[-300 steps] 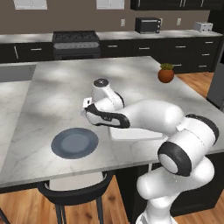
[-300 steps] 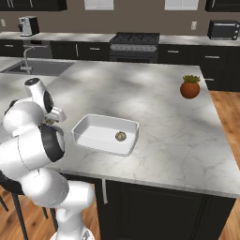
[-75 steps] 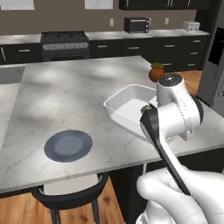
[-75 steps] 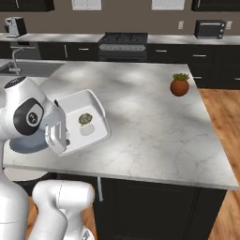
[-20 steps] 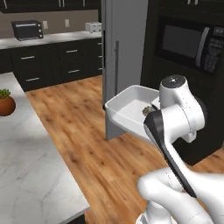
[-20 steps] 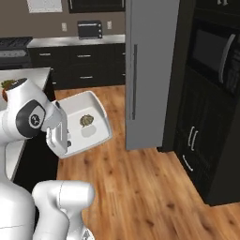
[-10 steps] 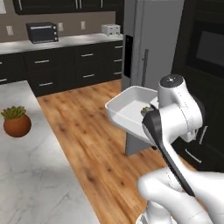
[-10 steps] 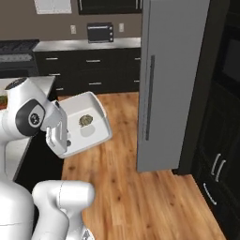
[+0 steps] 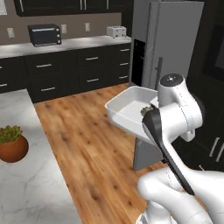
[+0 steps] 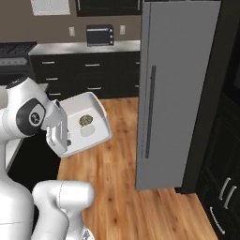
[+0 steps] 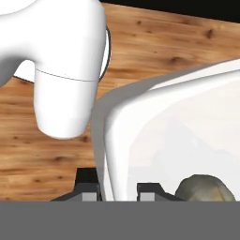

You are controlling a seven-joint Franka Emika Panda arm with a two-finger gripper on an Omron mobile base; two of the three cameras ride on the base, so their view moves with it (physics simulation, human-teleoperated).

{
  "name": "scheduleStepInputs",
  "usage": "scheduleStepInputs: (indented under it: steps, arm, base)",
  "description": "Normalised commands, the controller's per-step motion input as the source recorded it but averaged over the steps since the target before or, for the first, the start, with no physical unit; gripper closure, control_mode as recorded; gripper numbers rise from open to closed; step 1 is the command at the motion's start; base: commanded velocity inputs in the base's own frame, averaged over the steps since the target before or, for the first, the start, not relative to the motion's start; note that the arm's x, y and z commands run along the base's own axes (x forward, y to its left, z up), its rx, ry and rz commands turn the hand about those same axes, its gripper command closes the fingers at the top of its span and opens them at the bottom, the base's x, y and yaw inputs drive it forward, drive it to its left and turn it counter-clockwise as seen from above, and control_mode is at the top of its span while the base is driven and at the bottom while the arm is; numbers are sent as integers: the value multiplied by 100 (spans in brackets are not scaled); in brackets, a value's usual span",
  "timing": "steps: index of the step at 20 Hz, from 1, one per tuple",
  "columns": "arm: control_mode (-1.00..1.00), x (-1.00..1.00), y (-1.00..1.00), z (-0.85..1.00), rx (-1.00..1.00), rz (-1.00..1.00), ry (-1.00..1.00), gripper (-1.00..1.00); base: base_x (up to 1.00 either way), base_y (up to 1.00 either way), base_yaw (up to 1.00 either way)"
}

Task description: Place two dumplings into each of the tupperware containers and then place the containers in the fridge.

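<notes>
Gripper [image 11: 117, 187] fingers clamped on rim of tupperware container [image 10: 89, 133], carrying one dumpling, above wooden floor [image 9: 87, 148], near fridge [image 10: 176, 84].

Both base cameras look forward and down from behind the arm, left and right, sharing the fridge [image 9: 175, 39] and tupperware container [image 10: 89, 124]; the hand camera sits close against the container's rim.

So the base has swung right around: the island counter that sat under the arm is now just a corner at the lower left, and the fridge [image 10: 180, 93] fills the right side, door shut.
</notes>
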Motion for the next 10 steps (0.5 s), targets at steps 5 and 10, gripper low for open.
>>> scheduleStepInputs:
  steps: [5, 10]
  arm:
    - [100, 0, 0, 0, 0, 0, 0, 100]
    - [100, 0, 0, 0, 0, 0, 0, 100]
  base:
    - [80, 29, 0]
    - [78, 52, 0]
